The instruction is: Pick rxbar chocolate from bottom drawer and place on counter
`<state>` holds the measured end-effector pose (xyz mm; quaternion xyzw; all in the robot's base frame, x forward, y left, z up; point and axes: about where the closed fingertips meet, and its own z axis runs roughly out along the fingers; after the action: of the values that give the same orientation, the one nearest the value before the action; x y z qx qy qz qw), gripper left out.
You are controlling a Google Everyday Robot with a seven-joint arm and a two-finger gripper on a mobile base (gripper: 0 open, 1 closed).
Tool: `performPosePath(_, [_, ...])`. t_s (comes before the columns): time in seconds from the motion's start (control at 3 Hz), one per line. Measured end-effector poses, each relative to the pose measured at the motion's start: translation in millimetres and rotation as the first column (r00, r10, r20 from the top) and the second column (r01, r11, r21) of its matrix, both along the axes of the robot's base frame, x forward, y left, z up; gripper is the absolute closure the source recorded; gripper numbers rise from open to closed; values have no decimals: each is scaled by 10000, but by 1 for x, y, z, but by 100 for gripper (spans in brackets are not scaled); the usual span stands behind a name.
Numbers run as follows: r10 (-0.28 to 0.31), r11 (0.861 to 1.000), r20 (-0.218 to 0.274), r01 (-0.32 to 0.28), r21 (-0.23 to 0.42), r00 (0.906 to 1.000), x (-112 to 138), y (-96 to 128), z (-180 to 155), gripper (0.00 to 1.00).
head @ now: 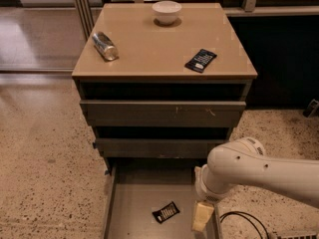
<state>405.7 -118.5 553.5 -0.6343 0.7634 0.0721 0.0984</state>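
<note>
The bottom drawer [134, 203] is pulled out and open at the foot of the cabinet. The rxbar chocolate [165, 212], a small black wrapper with white lettering, lies flat on the drawer floor near its middle. My gripper [202, 216] hangs from the white arm [249, 171] over the drawer's right side, just to the right of the bar and apart from it. The tan counter [149, 44] tops the cabinet.
On the counter lie a silver can [104, 46] at the left, a white bowl [167, 11] at the back and a dark bar with a white patch [201, 60] at the right. The two upper drawers [162, 113] are partly closed. A black cable [244, 223] lies on the speckled floor.
</note>
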Motion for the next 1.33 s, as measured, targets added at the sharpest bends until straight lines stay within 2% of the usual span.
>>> performPosePath(0.33, [56,9998,83,-58,212,9999,2,11,-10,0])
performPosePath(0.67, [203,9994,216,-209,271,9996,3,27,-37,0])
performPosePath(1.33, [313,9973,253,-329,662,9992,-2,55,-108,0])
